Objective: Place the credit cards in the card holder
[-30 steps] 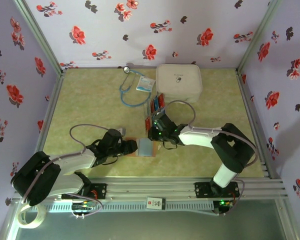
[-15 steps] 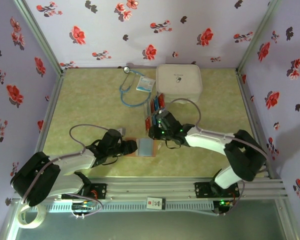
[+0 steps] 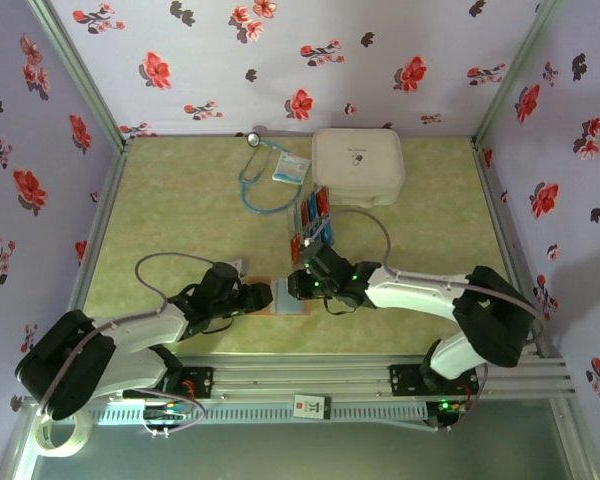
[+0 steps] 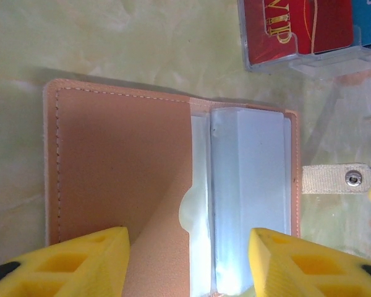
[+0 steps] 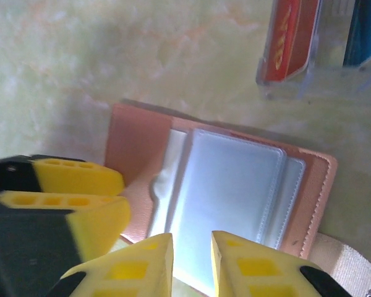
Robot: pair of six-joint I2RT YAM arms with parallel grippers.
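Tan card holder (image 4: 117, 167) with pale stitching, red credit cards (image 4: 297, 25) with gold lettering, blue ones alongside, green marbled table (image 3: 180, 200), lilac walls (image 3: 310, 80) with red flowers

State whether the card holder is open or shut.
Open: the card holder lies spread flat, clear sleeves exposed, snap strap unfastened.

The tan card holder (image 4: 120, 173) lay open and flat, clear plastic sleeves exposed on one half; red and blue credit cards (image 4: 297, 28) sat just beside it.
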